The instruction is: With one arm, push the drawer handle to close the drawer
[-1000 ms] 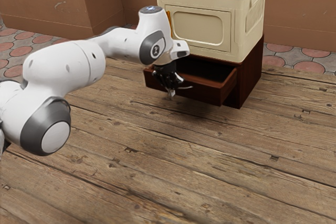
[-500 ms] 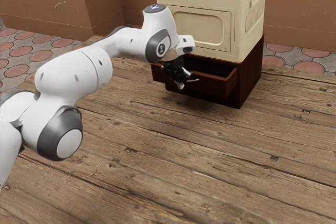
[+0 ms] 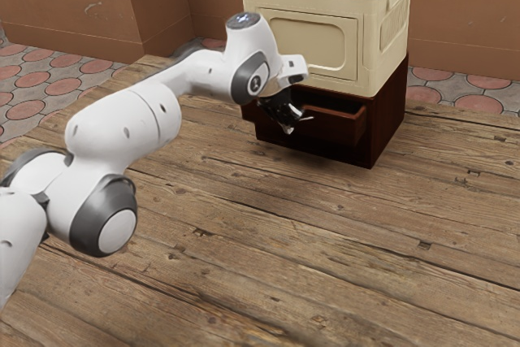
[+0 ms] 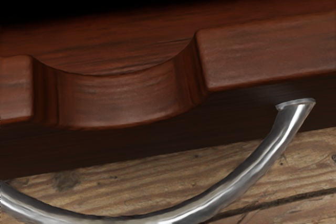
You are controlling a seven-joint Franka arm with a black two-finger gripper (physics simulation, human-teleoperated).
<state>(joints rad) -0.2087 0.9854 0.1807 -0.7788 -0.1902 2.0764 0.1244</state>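
In the exterior view my gripper [image 3: 292,121] is at the front of the dark red-brown drawer [image 3: 337,126], tilted toward it; how its fingers stand is too small and dark to tell. The drawer sticks partly out of the brown cabinet [image 3: 387,123], less than a second ago. A curved silver handle [image 3: 305,118] lies right by the gripper. From the wrist view, the metal handle [image 4: 239,184] arcs out from the drawer front, close under my hand, and the drawer's top edge [image 4: 268,53] has a rounded notch.
A cream box [image 3: 313,42] with side rails stands on top of the cabinet, close above my hand. Wooden planks [image 3: 268,225] spread in front of the cabinet, and a brown wall [image 3: 455,14] rises behind it.
My arm and gripper have moved toward the cabinet, to the exterior view's right and slightly up. The drawer has slid further in, and my hand has tilted.
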